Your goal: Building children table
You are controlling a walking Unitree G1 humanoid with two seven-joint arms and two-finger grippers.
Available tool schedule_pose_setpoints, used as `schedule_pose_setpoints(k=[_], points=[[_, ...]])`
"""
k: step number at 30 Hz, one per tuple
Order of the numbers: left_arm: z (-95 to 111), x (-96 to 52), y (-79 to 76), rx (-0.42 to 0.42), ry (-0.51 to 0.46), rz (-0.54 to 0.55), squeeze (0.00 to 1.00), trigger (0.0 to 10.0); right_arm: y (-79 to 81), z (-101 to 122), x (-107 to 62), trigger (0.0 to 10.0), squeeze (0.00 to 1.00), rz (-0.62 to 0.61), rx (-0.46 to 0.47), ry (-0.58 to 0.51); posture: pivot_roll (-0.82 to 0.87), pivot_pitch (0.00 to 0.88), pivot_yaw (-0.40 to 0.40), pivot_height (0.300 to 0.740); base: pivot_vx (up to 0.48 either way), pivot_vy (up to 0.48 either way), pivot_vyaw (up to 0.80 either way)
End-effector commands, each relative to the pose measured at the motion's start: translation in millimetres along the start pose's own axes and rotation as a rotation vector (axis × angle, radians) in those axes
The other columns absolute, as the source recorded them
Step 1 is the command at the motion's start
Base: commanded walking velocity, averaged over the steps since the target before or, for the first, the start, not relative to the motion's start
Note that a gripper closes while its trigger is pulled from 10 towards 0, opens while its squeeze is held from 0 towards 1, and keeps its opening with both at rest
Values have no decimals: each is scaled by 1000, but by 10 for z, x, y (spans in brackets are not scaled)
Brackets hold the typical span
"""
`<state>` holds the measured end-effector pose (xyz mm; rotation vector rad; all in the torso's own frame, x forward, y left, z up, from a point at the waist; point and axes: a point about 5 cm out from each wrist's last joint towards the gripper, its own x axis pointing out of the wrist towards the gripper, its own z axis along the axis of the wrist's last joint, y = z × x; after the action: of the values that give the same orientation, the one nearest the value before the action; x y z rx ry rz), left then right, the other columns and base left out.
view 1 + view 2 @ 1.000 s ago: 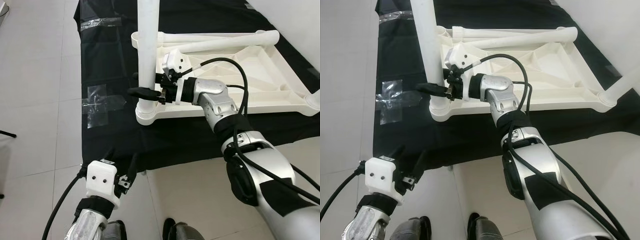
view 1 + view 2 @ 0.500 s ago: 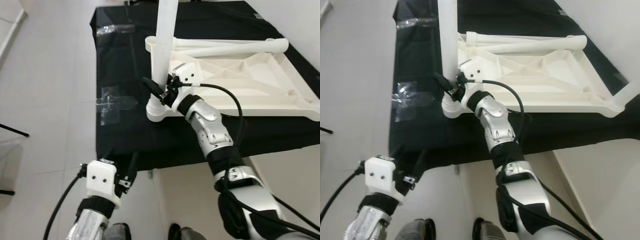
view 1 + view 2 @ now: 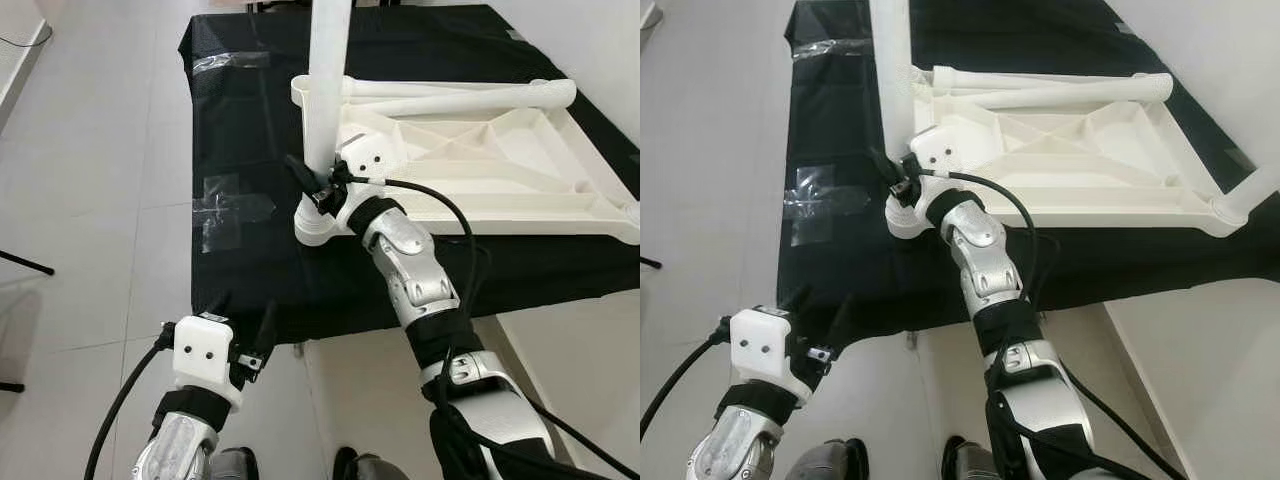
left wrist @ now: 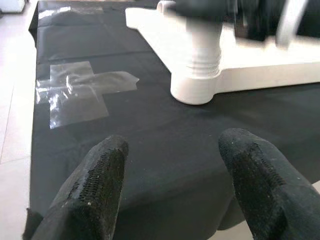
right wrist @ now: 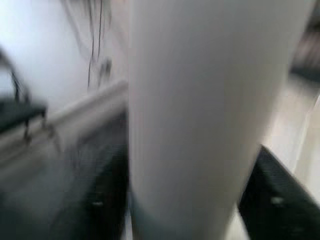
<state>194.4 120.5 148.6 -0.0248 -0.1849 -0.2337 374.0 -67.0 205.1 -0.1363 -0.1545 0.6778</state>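
Centre frame: your right gripper point(image 3: 312, 186) fingers pinch the stiff, smooth, probably light white plastic leg point(image 3: 326, 90) near its socket; left gripper point(image 3: 240, 322) fingers spread.

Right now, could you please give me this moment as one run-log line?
right pincer: around upright table leg | left pincer: open, idle over black cloth | tabletop: upside down
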Motion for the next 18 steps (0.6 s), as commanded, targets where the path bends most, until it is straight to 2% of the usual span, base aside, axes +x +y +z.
schedule_pose_setpoints(k=[1, 2, 3, 4, 5, 9, 17, 18], points=[[-67, -20, -14, -16, 39, 5, 0, 10000, -24, 98, 28, 10000, 1000, 118, -8, -17, 125, 285, -100, 740, 0, 0, 0], [-67, -20, -14, -16, 39, 5, 0, 10000, -24, 98, 28, 10000, 1000, 118, -8, -17, 125, 285, -100, 740, 0, 0, 0], [-67, -20, -17, -17, 39, 5, 0, 10000, -39, 168, 43, 10000, 1000, 178, -16, -38, 128, 285, -100, 740, 0, 0, 0], [-68, -22, -21, -17, 40, 5, 0, 10000, -61, 256, 53, 10000, 0, 270, -33, -66, 134, 286, -100, 740, 0, 0, 0], [-68, -22, -21, -17, 40, 5, 0, 10000, -61, 256, 53, 10000, 0, 270, -33, -66, 134, 286, -100, 740, 0, 0, 0], [-76, -40, -38, -14, 44, -1, 0, 10000, -59, 433, 56, 10000, 0, 546, -139, -80, 155, 281, -105, 740, 0, 0, 0], [-95, -66, -50, -10, 55, -4, 0, 10000, 4, 650, 146, 10000, 0, 720, -155, -99, 173, 277, -107, 740, 0, 0, 0], [-97, -70, -50, -10, 56, -4, 0, 10000, 15, 666, 151, 8392, 0, 740, -152, -104, 177, 277, -105, 740, 0, 0, 0]])
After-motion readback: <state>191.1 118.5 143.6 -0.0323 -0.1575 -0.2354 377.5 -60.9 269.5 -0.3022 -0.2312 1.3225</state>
